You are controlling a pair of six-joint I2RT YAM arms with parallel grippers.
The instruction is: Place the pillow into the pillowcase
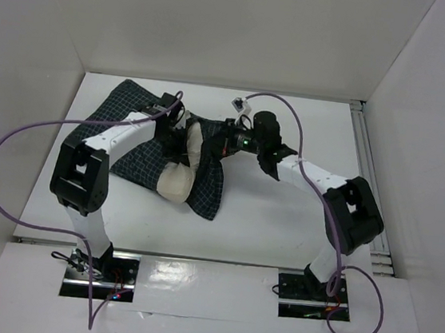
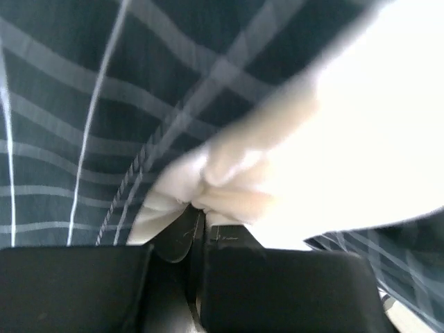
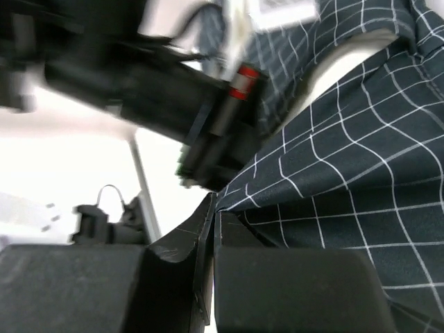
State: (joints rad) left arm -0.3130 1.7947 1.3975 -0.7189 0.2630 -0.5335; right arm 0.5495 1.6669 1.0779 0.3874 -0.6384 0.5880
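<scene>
You have the left gripper [image 2: 201,220] pinched on the half-sheathed pillow [image 1: 179,179] to feed it in, while the right gripper [image 3: 212,211] clamps the pillowcase [image 3: 347,208] edge, likely bracing its mouth open.

White counter [image 1: 280,221], matte, evenly lit, no markings that I can make out. Three plain white walls box it in: back wall [image 1: 223,22], left wall [image 1: 16,71], right wall [image 1: 444,95]. The side walls slant outward toward me. A silver metal rail [image 1: 365,146] runs along the counter's right edge at the foot of the right wall, from the back corner toward the near side. Nearest me is a white front board [image 1: 212,326], with a glossy patch along its far edge catching the light.
</scene>
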